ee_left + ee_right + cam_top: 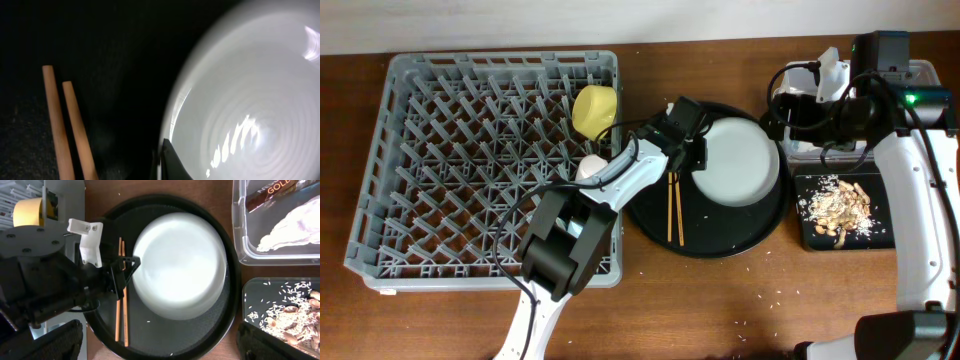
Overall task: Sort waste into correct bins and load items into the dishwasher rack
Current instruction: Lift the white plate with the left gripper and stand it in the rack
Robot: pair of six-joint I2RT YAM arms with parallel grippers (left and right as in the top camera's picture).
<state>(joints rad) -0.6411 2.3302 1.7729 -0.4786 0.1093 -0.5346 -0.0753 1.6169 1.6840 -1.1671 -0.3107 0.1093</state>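
The round grey-white plate [740,160] lies on the large round black tray [720,240]. My left gripper [687,140] is at the plate's left rim. In the left wrist view one finger [172,162] lies inside the plate [250,100], pinching the rim. Two wooden chopsticks [673,205] lie on the tray left of the plate. The yellow bowl [595,110] and a pale pink cup [590,165] sit in the grey rack [440,160]. My right gripper [160,345] is open and empty, high above the tray. The blue cup is out of view.
The clear tub [240,230] at the far right holds the brown wrapper [270,192] and white napkin [295,225]. The flat black tray [810,235] in front of it holds crumbly food scraps [840,205]. A few rice grains lie on the table.
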